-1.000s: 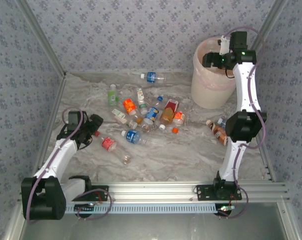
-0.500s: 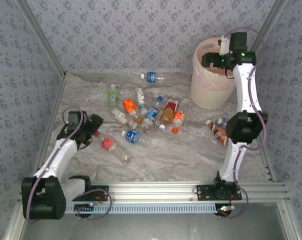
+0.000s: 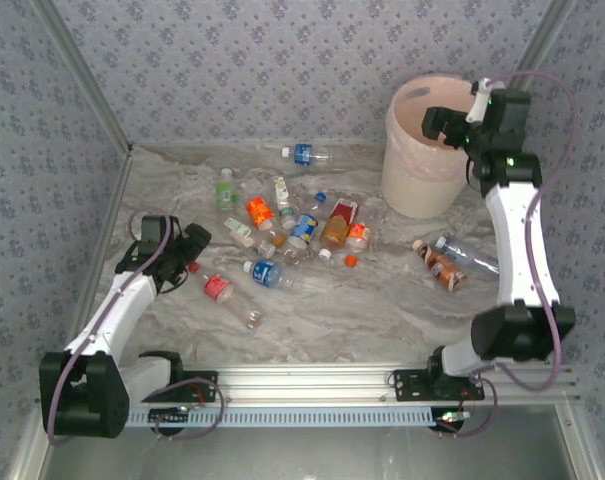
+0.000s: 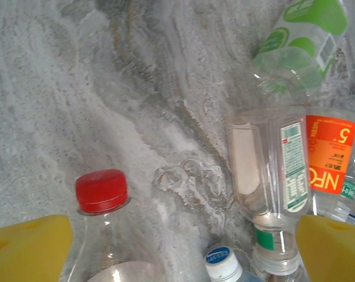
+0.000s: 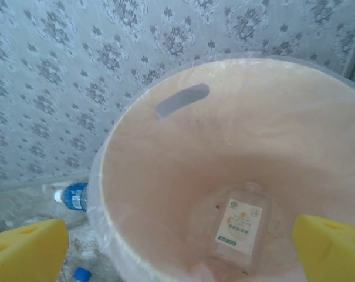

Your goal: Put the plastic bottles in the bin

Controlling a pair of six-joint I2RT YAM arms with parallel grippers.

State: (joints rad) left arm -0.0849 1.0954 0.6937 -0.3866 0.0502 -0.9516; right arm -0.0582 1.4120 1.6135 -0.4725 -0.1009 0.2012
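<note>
**Top external:** the right gripper hangs over the mouth of the bin, jaws spread wide, nothing in them. Most of the plastic bottles lie scattered on the table left of the bin, well apart from it. Two more bottles lie just in front of the bin. The left gripper sits low, far left of the bin past the scatter.

**Left wrist:** the yellow fingers are wide apart and hold nothing. A red-capped bottle lies between them, close to one finger. We can't tell if it touches. A white-label bottle lies by the other finger, and an orange-label bottle is beside that.

**Right wrist:** the fingers are spread over the bin's pink-lined inside and are empty. One dropped bottle lies on the bin's bottom. A blue-label bottle lies outside, near the bin's wall.

**Step, as we judge it:** this is a drop-off at the bin, with one bottle in and most still out. Next, the right arm should go down to the pair in front of the bin. The left gripper should centre across the red-capped bottle's body before closing, since a round bottle may roll.
</note>
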